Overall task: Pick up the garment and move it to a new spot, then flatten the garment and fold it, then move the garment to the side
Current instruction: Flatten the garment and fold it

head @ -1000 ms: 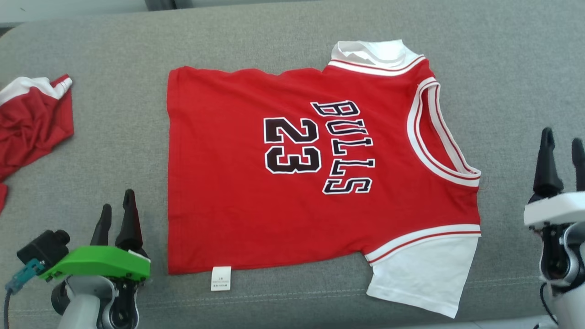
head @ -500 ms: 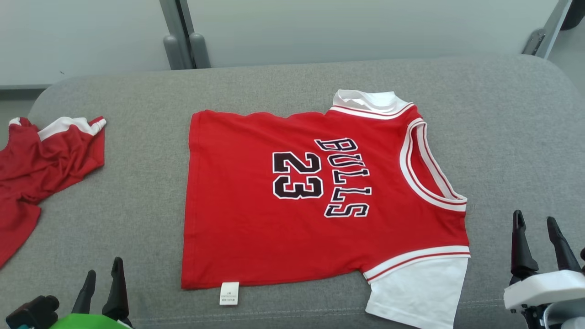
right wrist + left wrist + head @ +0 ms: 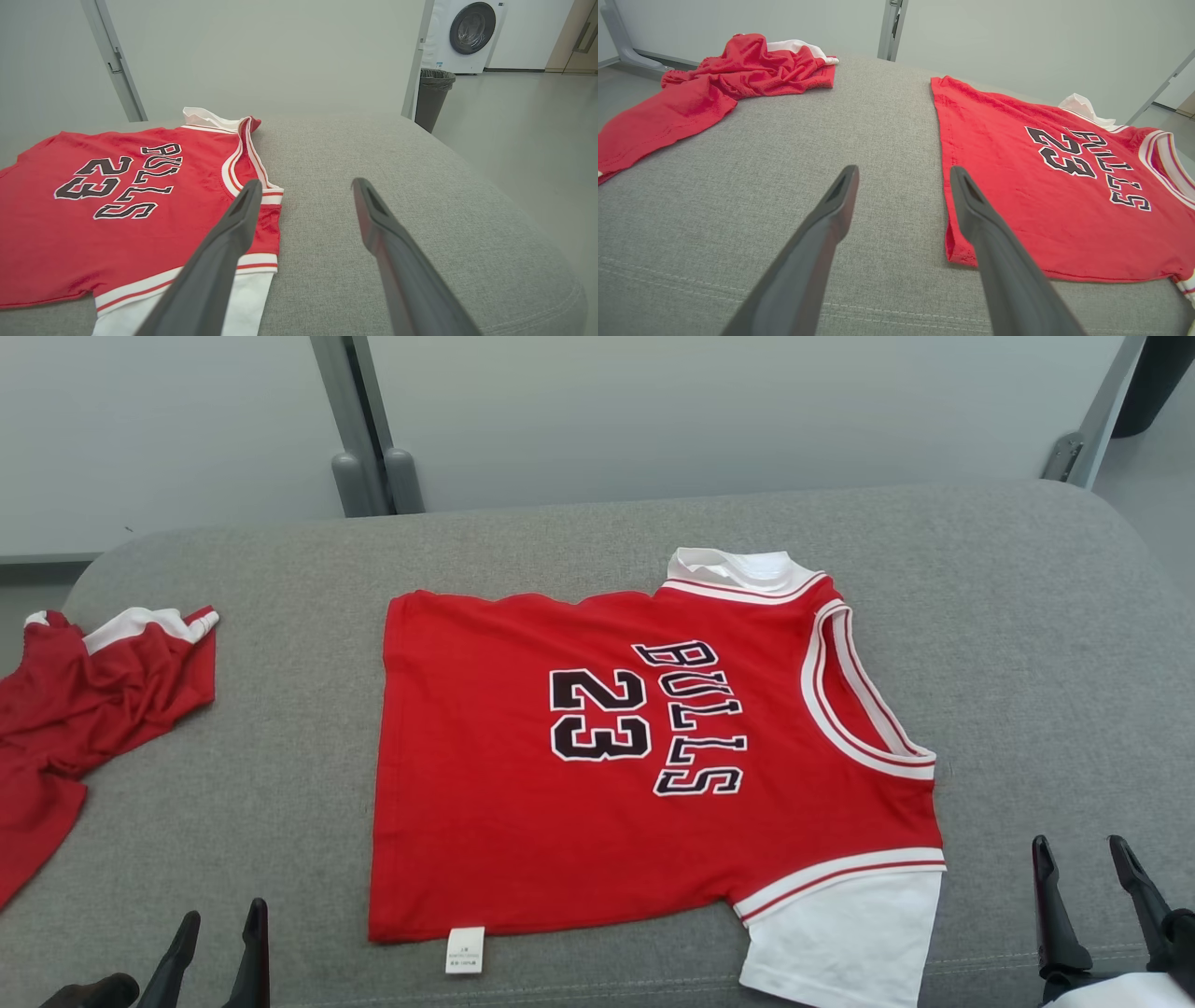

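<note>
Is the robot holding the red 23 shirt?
No, the shirt lies flat on the grey cushion, the left gripper and right gripper open and clear of it.

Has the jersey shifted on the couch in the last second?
No. The jersey keeps its gap to the crumpled red garment at its left; the camera tilted up.

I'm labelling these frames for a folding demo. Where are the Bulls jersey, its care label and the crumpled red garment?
Bulls jersey (image 3: 467,784): head view, red fabric between number and hem.
care label (image 3: 465,949): head view, the white tag's middle.
crumpled red garment (image 3: 103,700): head view, wrinkled red middle.
</note>
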Robot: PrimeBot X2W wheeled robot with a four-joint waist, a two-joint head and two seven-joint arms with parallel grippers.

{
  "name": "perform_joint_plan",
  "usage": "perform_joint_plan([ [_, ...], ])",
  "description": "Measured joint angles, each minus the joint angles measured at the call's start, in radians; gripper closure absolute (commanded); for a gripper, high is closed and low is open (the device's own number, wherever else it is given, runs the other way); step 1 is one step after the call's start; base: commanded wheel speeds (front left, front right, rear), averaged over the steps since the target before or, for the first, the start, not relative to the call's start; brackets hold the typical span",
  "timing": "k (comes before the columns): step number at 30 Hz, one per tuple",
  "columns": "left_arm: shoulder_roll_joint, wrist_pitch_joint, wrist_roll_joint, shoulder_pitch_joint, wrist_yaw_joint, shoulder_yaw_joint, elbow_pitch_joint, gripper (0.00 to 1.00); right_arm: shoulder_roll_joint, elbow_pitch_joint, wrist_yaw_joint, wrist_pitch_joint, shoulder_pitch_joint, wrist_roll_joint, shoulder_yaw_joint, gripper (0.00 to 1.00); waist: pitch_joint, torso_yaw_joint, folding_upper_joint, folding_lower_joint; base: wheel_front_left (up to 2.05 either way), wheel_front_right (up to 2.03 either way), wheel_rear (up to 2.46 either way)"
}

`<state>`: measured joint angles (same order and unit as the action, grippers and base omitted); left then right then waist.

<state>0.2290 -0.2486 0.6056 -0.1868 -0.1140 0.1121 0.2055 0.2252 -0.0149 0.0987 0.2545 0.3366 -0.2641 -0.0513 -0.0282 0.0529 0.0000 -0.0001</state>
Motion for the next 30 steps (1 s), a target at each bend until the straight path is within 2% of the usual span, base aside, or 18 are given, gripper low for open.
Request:
perform_joint_plan([
  [15, -0.058, 0.0, -0.022, -0.085, 0.0, -0.021, -0.117, 0.0, -0.031, -0.052, 0.002, 0.0, 0.07, 0.037, -0.014, 0.0, -0.016, -0.01, 0.0, 0.0, 0.0, 0.0, 0.0],
  [30, -0.075, 0.0, -0.047, -0.129, 0.0, -0.04, -0.164, 0.0, -0.057, -0.067, 0.007, 0.0, 0.114, 0.047, -0.021, 0.0, -0.007, -0.021, 0.0, 0.0, 0.0, 0.0, 0.0],
])
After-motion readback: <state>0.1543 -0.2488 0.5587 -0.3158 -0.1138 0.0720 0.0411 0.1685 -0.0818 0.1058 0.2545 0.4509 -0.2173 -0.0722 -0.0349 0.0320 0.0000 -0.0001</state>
